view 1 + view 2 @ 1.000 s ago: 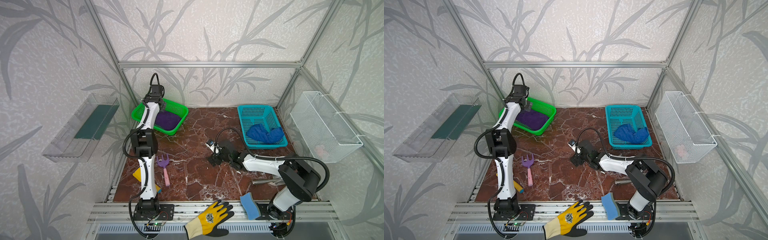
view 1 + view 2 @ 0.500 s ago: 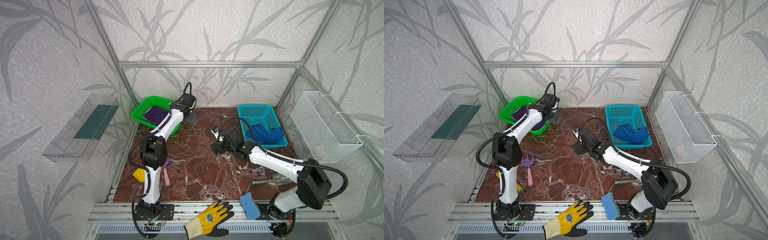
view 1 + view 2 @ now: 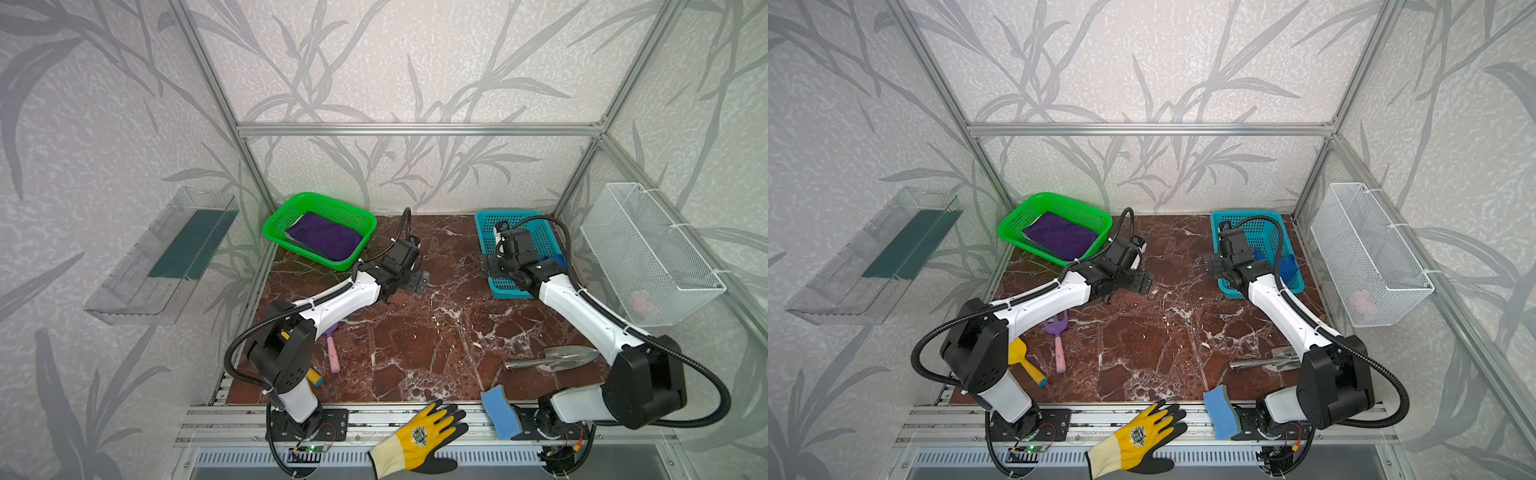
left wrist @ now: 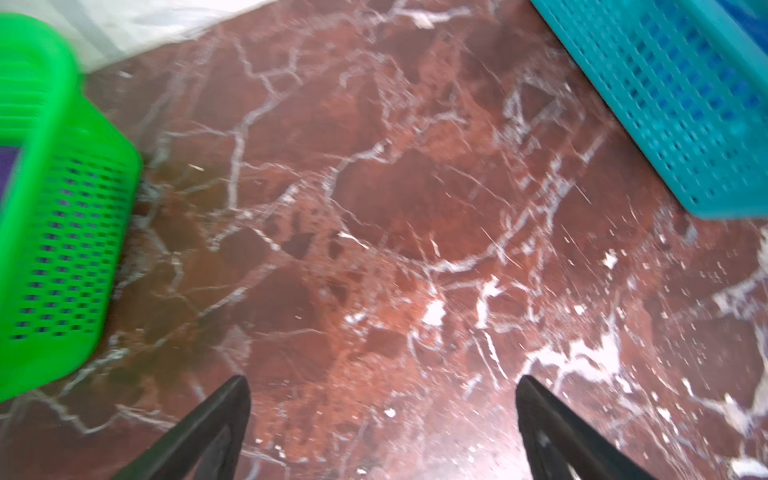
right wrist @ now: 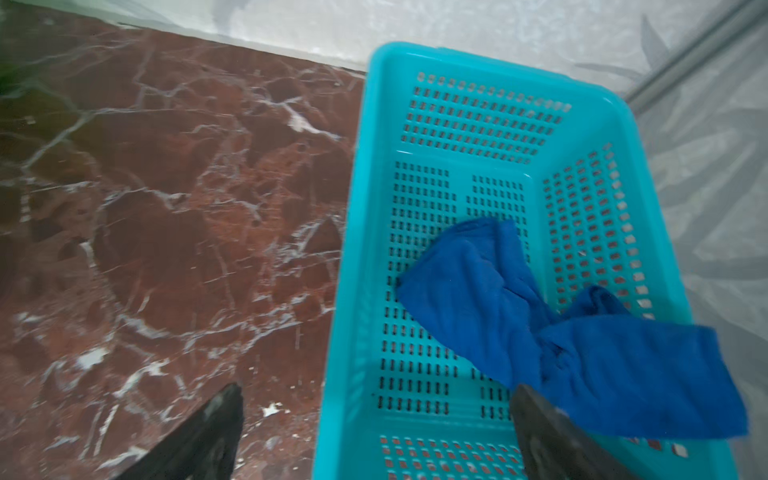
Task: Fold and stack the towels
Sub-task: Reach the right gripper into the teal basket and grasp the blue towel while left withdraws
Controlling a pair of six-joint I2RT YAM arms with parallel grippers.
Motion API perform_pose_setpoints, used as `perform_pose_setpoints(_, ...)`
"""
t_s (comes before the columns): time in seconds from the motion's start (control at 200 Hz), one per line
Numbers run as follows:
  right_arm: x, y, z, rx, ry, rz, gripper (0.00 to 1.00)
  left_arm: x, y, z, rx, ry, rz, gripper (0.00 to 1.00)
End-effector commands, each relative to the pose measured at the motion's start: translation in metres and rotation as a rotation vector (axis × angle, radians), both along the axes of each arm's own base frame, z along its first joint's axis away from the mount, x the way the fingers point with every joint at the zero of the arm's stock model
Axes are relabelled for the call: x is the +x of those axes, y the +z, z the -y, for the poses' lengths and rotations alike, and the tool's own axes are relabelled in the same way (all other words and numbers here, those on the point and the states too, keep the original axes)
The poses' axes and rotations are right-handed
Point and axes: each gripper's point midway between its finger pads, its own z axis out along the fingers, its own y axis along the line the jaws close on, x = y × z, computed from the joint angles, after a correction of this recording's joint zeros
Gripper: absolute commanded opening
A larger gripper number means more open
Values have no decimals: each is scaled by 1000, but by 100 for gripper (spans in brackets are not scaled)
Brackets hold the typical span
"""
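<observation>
**Desk:** What sits nearest the lens?

**Photographer:** A yellow and black work glove [image 3: 419, 434] lies on the front rail at 6 o'clock, with a blue sponge [image 3: 500, 413] beside it at 5 o'clock. On the red marble-patterned worktop [image 3: 415, 340], a metal trowel [image 3: 548, 359] lies at 4 o'clock. A purple toy rake [image 3: 1057, 336] and a yellow scoop [image 3: 1022, 357] lie at 8 o'clock.

**Desk:** And the arms?

**Photographer:** The left end effector [image 4: 382, 382] hangs over bare worktop between the two baskets, nearer the green basket [image 3: 320, 197]. Its jaws are spread wide and hold nothing. The right end effector [image 5: 376, 388], likewise released and empty, hovers over the 8 o'clock edge of the teal basket [image 5: 457, 58].

**Desk:** Where are the towels?

**Photographer:** The royal blue towel [image 5: 519, 299] lies crumpled inside the teal basket at 1 o'clock, one end up against its side wall. The dark purple towel [image 3: 324, 239] lies flat in the green basket at 11 o'clock, by the back wall.
</observation>
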Motion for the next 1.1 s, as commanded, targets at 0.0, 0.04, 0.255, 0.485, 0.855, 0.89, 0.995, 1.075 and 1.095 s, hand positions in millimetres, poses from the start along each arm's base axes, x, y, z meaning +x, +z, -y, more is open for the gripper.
perform_pose_setpoints(0.0, 5, 5, 30, -53, -79, -16, 99, -14, -4, 14, 13, -27, 3, 99)
perform_pose_setpoints(0.04, 6, 1, 40, -77, -97, -35, 99, -17, -6, 12, 41, -19, 2, 99)
perform_pose_setpoints(0.255, 16, -33, 68, -129, -91, -171, 99, -32, -13, 16, 10, -34, -24, 99)
perform_pose_setpoints(0.485, 32, -78, 74, -187, -40, -328, 99, -35, -6, 15, -31, -41, 12, 99)
perform_pose_setpoints(0.855, 42, -139, 83, -206, -49, -573, 99, -31, 5, 4, -57, 7, 102, 99)
perform_pose_setpoints(0.89, 42, -145, 83, -208, -42, -593, 99, -31, 4, 3, -60, 11, 100, 99)
perform_pose_setpoints(0.995, 43, -158, 84, -207, -25, -626, 99, -32, 3, 4, -67, 12, 93, 99)
perform_pose_setpoints(1.075, 43, -165, 83, -199, -13, -640, 99, -32, 2, 4, -63, 14, 90, 99)
perform_pose_setpoints(1.095, 43, -166, 82, -195, -10, -641, 99, -32, 1, 4, -61, 14, 88, 99)
